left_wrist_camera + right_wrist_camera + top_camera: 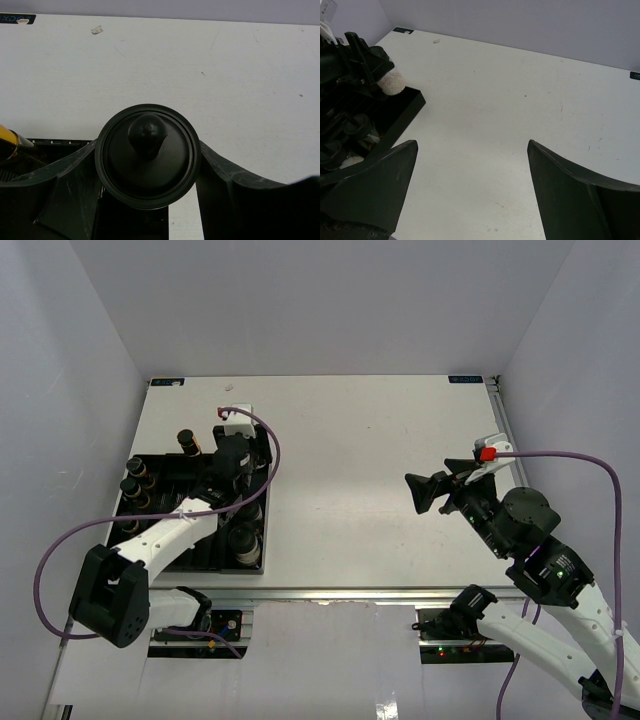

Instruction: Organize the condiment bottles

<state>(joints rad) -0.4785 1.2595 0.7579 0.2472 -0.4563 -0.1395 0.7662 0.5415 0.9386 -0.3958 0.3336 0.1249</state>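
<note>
Left pincer [236, 462] hangs over the far end of the black slotted tray [208, 558] on the worktop [350, 460]. Slim bottles [133, 480] stand along the tray's left side. Right pincer [415, 492] hovers well apart, over the worktop's right side. From the left wrist I see the left fingers [60, 200] clamped on a wide black-capped bottle [147, 150]. From the right wrist, that pincer's jaws stand wide apart, holding nothing.
</note>
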